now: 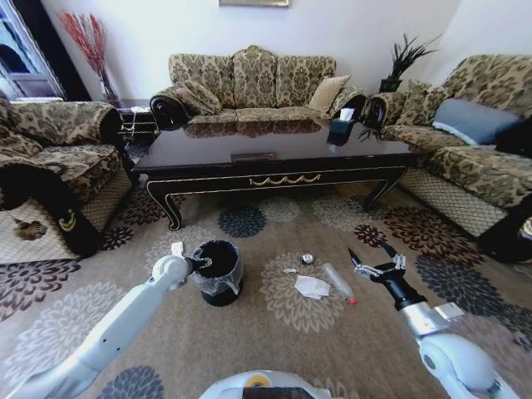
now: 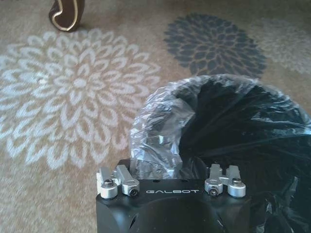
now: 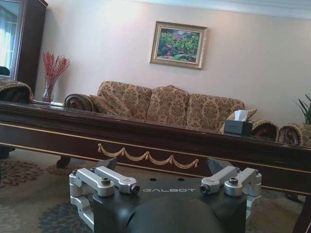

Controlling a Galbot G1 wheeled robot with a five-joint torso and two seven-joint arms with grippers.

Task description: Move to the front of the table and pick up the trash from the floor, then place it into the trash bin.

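The trash lies on the floor [image 1: 274, 349] in front of the table [image 1: 274, 158]: a crumpled white tissue [image 1: 312, 287], a clear bottle [image 1: 338, 281] with a red cap, a silver ball [image 1: 307, 258] and a tiny pale scrap [image 1: 289, 270]. The black trash bin [image 1: 218, 271] with a clear liner stands to their left. My left gripper [image 1: 196, 263] hovers at the bin's left rim; its wrist view looks down into the bin [image 2: 233, 126] from behind the gripper [image 2: 170, 174]. To the right of the bottle, my right gripper [image 1: 372, 256] hangs open and empty. It [image 3: 163, 165] faces the table's gold-trimmed rail [image 3: 146, 155].
Patterned sofas ring the carpet: an armchair [image 1: 50, 183] at the left, a long sofa [image 1: 249, 87] behind the table, another [image 1: 474, 150] at the right. A dark tissue box [image 1: 341, 126] stands on the table's far right. A table leg [image 2: 65, 14] stands just past the bin.
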